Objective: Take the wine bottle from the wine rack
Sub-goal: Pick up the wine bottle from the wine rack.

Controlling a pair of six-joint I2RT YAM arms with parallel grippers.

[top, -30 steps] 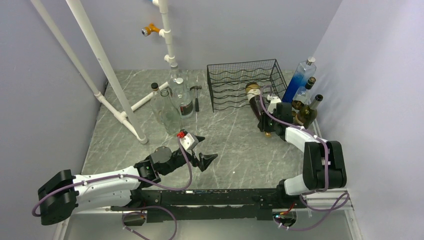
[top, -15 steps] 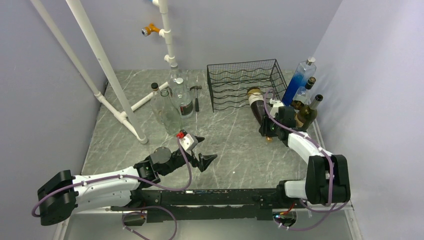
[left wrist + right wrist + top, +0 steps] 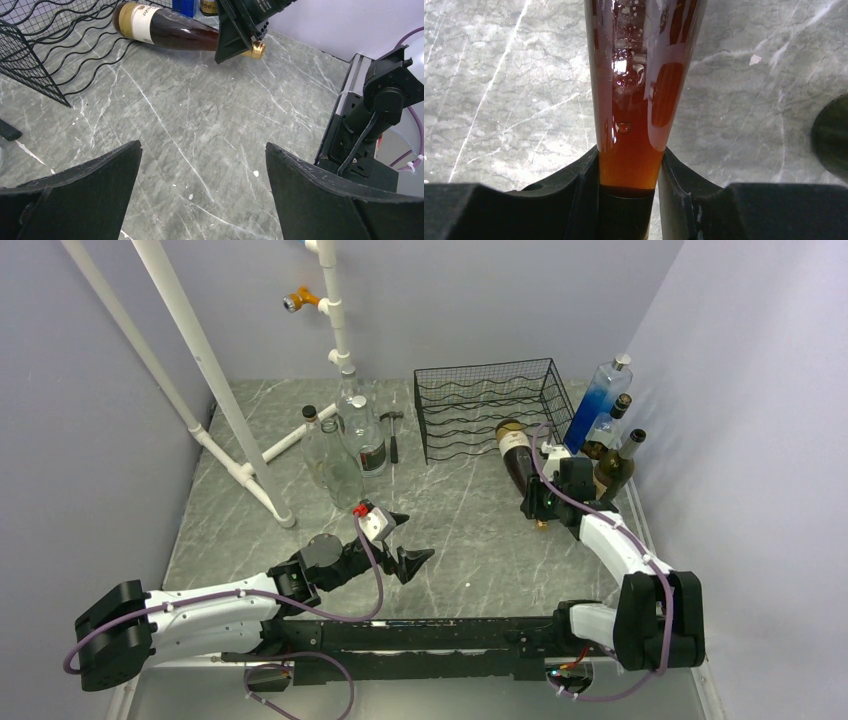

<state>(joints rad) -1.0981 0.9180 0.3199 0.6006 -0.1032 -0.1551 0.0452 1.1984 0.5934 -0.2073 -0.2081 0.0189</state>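
Observation:
The wine bottle is dark amber with a cream label and a gold cap. It lies nearly flat, its base at the near right corner of the black wire wine rack and its neck pointing toward the arms. My right gripper is shut on the neck. In the right wrist view the bottle runs up from between the fingers. The left wrist view shows the bottle beside the rack and the right gripper. My left gripper hovers open and holds nothing.
Several clear glass bottles and a small hammer stand left of the rack by a white pipe frame. A blue bottle and dark bottles line the right wall, close to the right arm.
The right gripper has drawn the bottle a little toward the near edge, so its base has slid out along the rack's corner. The left arm has not moved.

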